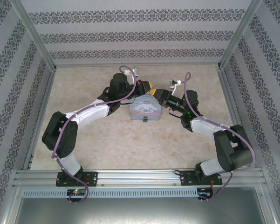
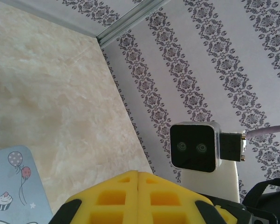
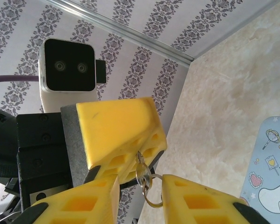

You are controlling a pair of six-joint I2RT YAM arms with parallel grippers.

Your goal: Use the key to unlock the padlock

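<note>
Yellow padded fingers (image 3: 202, 203) of the right hand (image 3: 140, 186) sit nearest in the right wrist view at 6 o'clock. They are apart with a clear gap, and the small silvery-brass metal key on a thin wire ring (image 3: 140, 169) hangs in that gap. Cannot tell if either pad touches it. The key pokes out of the tip of the left hand (image 3: 146, 151), just above toward 11 o'clock. That hand is closed, fingers together, clamped on the key's upper end. In the left wrist view the left hand (image 2: 138, 182) shows both yellow pads pressed flush at 6 o'clock, key hidden there. In the top view the two hands meet, left hand (image 1: 146, 88) and right hand (image 1: 159, 94), at 12 o'clock of the light-blue rectangular cartoon tin (image 1: 146, 108). The tin lies flat mid-way on the beige marbled tabletop (image 1: 93, 144). The tiny blue-teal padlock (image 1: 145, 119) sits at the tin's 6 o'clock edge, well apart from the key and too small to read shackle detail. The tin's corner also shows at 4 o'clock in the right wrist view (image 3: 270, 186) and at 8 o'clock in the left wrist view (image 2: 14, 186).
</note>
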